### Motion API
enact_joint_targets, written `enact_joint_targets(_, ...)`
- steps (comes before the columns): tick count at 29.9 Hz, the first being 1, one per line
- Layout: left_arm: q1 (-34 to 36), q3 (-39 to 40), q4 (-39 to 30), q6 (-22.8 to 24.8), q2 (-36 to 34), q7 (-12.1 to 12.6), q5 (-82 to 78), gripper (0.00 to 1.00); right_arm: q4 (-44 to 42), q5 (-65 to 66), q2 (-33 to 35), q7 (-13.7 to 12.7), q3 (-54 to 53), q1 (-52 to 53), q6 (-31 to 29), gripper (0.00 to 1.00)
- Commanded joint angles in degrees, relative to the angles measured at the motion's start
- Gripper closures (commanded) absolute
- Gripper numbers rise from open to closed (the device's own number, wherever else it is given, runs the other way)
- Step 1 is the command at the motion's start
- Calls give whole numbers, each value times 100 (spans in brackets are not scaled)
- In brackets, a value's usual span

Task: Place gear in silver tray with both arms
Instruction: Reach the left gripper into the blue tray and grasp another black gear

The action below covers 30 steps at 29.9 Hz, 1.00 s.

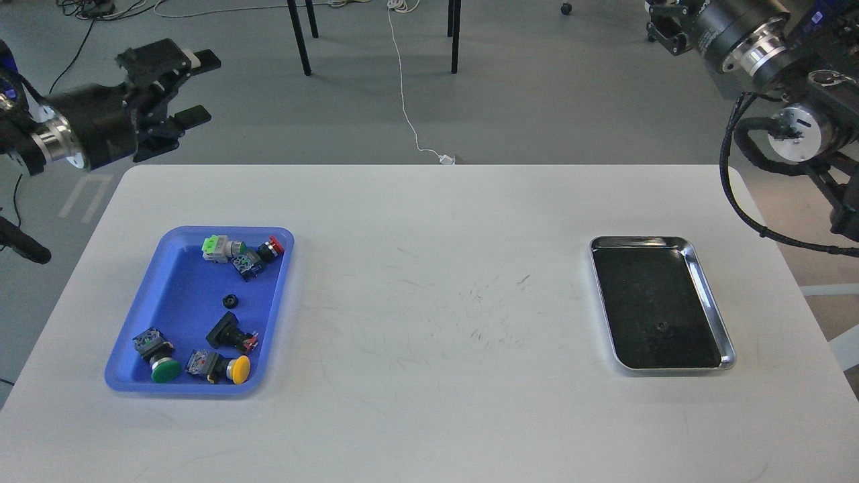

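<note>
The task had not begun. The left gripper point(194, 87) hung open and empty, off the table; the right gripper point(664, 30) I cannot tell. The gear point(230, 300) lay in the blue tray point(181, 288), well apart from the empty silver tray point(708, 295). Next, the left gripper should probably descend over it.

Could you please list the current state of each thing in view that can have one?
Shiny rectangular silver tray: empty, flat on the table.
Blue plastic tray: holds several push-button switches and a small black gear.
Small black gear: lying loose in the blue tray, untouched.
Left claw: open, raised beyond the table, holding nothing.
Right claw: raised beyond the table; opening unclear.
</note>
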<state>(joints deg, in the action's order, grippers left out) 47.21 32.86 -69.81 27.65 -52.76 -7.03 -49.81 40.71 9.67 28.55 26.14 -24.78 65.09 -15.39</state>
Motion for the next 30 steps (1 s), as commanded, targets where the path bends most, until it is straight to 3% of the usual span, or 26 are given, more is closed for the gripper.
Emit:
enact_joint_targets(1, -71, -463, -226, -5, -41, 27, -1290, 2, 15, -667, -43, -3, -544, -513, -51, 1)
enact_joint_targets(5, -80, -956, -262, -110, -41, 35, -2653, 3, 103, -1352, -52, -3, -1080, -1163, -191, 1)
enact_joint_targets(10, -106, -1413, -253, -496, 3, 35, -4007, 3, 647, -2206, -43, -38, -1722, -2437, -1175, 1)
enact_joint_targets(12, -106, -1633, -244, -541, 11, 27, -4535, 4, 919, -2251, -52, -30, -1942, -2921, -1261, 1)
enact_joint_targets(17, -106, -1923, -174, -541, 134, 27, -5187, 17, 1430, -2251, -52, -21, -2198, -3617, -1261, 1)
enact_joint_targets(24, -124, -2011, 142, -523, 573, 35, -5381, 34, 1483, -2251, 18, -3, -2242, -3758, -1261, 1)
enact_joint_targets(30, -177, -2328, 327, -523, 688, 0, -5925, 41, 1492, -2242, 19, 5, -2286, -3802, -1261, 1)
